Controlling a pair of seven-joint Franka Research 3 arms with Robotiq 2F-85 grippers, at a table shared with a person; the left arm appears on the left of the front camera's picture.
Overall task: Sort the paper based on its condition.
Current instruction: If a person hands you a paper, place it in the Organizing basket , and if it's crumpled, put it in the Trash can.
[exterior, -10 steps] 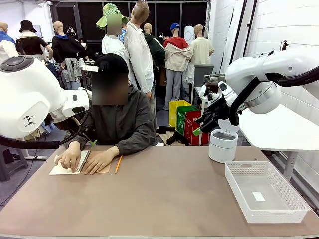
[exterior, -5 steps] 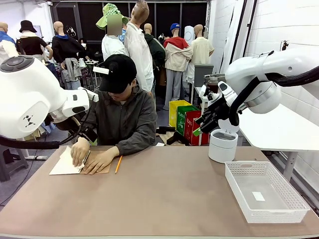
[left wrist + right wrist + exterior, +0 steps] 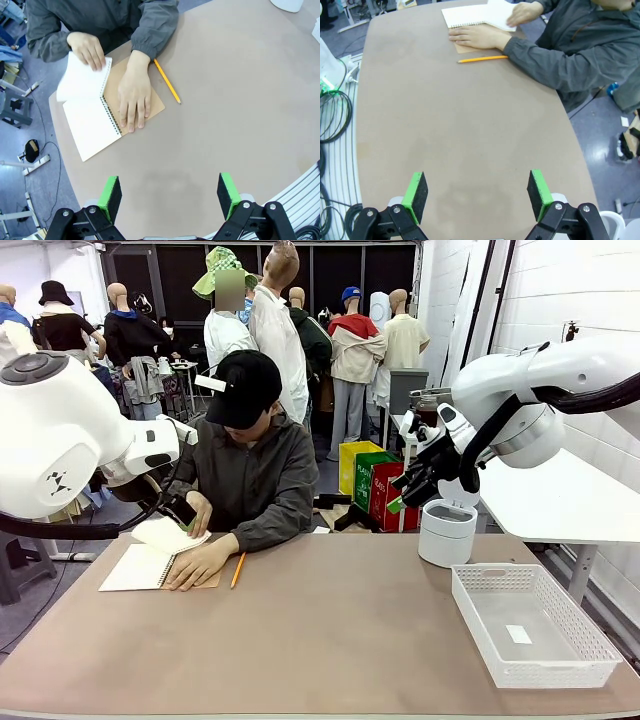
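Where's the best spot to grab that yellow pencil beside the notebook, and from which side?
Mid-shaft on the pencil, from straight above, jaws closing across its length. It lies flat on the table, thin and straight, apart from the person's hand, so a top pinch there likely holds steadiest.

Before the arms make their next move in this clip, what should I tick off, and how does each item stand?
1. Left pincer open, nothing between the pads: ok.
2. Right pincer open, nothing held: ok.
3. Loose paper lying ready to pick: not ok; the sheet is in the person's hand, lifted off the spiral notebook.
4. Hands away from the paper: not ok; the other hand presses on the notebook.
5. White basket free to take paper: ok; a small white patch lies in it.
6. Sheet torn free: cannot tell.
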